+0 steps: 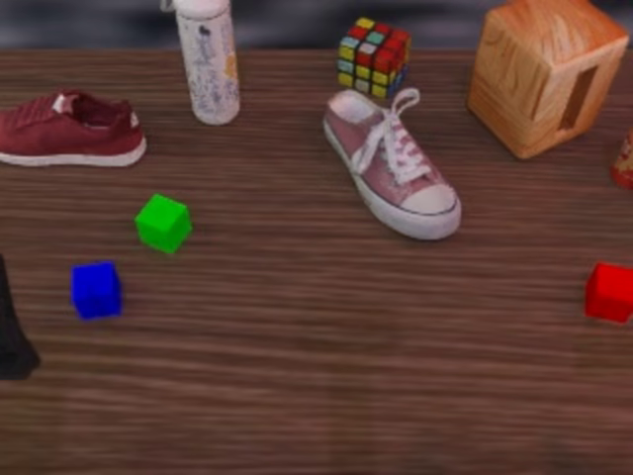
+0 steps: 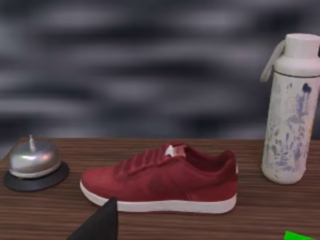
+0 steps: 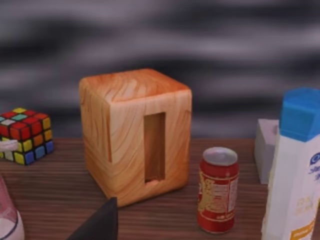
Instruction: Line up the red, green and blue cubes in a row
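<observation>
The green cube (image 1: 163, 223) sits at the left of the table, and a corner of it (image 2: 300, 235) shows in the left wrist view. The blue cube (image 1: 96, 289) lies just in front of it, further left. Far from both, the red cube (image 1: 608, 292) rests at the table's right edge. My left arm (image 1: 12, 341) is parked at the left edge, close beside the blue cube and not touching it. Only a dark part of my left gripper (image 2: 99, 224) shows. My right arm is out of the top view, with a dark part of its gripper (image 3: 98, 224) in its wrist view.
At the back stand a maroon shoe (image 1: 69, 129), a white bottle (image 1: 208, 59), a pink sneaker (image 1: 391, 163), a puzzle cube (image 1: 373, 56) and a wooden box (image 1: 544, 74). Beyond these are a red can (image 3: 218, 190), a silver bell (image 2: 34, 162) and a blue-capped bottle (image 3: 297, 165).
</observation>
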Robot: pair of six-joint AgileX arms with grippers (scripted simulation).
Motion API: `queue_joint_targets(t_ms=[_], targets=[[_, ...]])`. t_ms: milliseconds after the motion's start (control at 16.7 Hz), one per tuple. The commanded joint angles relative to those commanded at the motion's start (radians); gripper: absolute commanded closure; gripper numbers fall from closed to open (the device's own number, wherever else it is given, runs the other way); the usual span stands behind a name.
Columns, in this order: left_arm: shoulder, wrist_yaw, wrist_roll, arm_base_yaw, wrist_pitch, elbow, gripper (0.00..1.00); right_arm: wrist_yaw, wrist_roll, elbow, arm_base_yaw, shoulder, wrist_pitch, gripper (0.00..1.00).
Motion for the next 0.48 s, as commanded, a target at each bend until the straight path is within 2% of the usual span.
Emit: queue_joint_targets(t_ms=[240,480], targets=[[0.000,0.000,0.000,0.000,0.000,0.000,0.00,-0.002,-0.025,0.030,0.004,0.031,-0.020,0.00],[0.000,0.000,0.000,0.000,0.000,0.000,0.00,-0.004,-0.165,0.194,0.017,0.219,-0.131,0.00]])
